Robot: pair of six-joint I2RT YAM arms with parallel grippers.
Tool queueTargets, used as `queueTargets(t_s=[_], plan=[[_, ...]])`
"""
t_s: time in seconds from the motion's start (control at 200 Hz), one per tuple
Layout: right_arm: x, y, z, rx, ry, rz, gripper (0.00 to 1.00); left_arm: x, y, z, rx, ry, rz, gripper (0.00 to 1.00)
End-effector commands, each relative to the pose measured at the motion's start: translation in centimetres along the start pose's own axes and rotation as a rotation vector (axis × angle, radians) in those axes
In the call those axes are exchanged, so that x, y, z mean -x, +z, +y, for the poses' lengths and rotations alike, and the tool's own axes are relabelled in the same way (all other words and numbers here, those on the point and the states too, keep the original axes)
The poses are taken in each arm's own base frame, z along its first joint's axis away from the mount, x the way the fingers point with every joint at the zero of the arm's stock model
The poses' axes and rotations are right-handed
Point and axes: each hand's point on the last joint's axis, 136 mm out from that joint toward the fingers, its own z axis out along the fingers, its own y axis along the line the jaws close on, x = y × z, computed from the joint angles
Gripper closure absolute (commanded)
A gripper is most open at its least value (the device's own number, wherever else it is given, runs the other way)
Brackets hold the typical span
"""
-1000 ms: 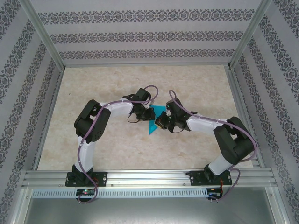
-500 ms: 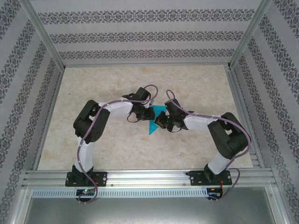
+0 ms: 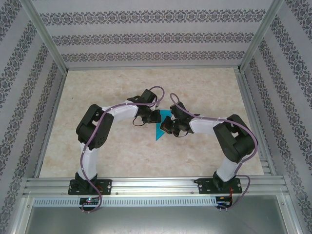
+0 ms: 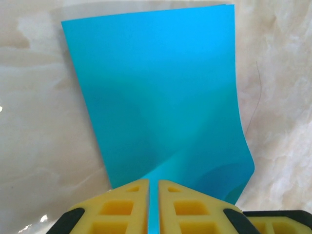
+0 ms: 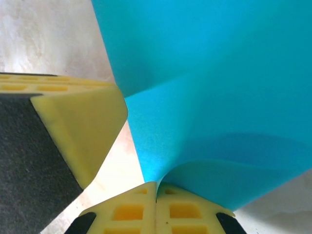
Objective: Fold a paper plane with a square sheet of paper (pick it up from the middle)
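The square sheet of paper (image 3: 159,131) is bright teal and lies under both grippers at the table's middle, with one corner bent up. My left gripper (image 3: 156,117) is slightly open at one edge; in the left wrist view the paper (image 4: 156,87) runs up from the thin slit between the yellow fingers (image 4: 122,204) of the gripper (image 4: 153,187) and curls at the lower right. My right gripper (image 3: 167,126) is shut on the paper's other side; there the paper (image 5: 214,78) curves up out of the closed gripper (image 5: 156,187), with a finger of the left gripper (image 5: 83,122) close beside it.
The table (image 3: 107,87) is a pale marbled surface inside a metal frame (image 3: 151,184) with patterned walls (image 3: 146,36). Both arms bend inward, their wrists almost touching over the middle.
The right arm's elbow has swung left and its gripper has edged down toward the table. The paper between them looks almost unchanged. The left arm has hardly moved.
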Motion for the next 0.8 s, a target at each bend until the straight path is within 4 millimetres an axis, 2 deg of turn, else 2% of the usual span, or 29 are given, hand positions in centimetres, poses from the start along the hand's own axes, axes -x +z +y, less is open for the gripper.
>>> queueTargets(t_s=[0.0,0.21,0.794], plan=[[-0.11,0.24,0.79,0.007,-0.041,0.015,0.98,0.16,0.43,0.94,0.023,0.000,0.020,0.87],[-0.22,0.50,1.15,0.011,-0.056,0.027,0.98,-0.17,0.71,1.28,0.033,-0.001,0.036,0.87],[0.07,1.07,0.28,-0.020,-0.039,0.021,0.96,-0.48,0.86,1.55,0.039,-0.009,0.045,0.88]])
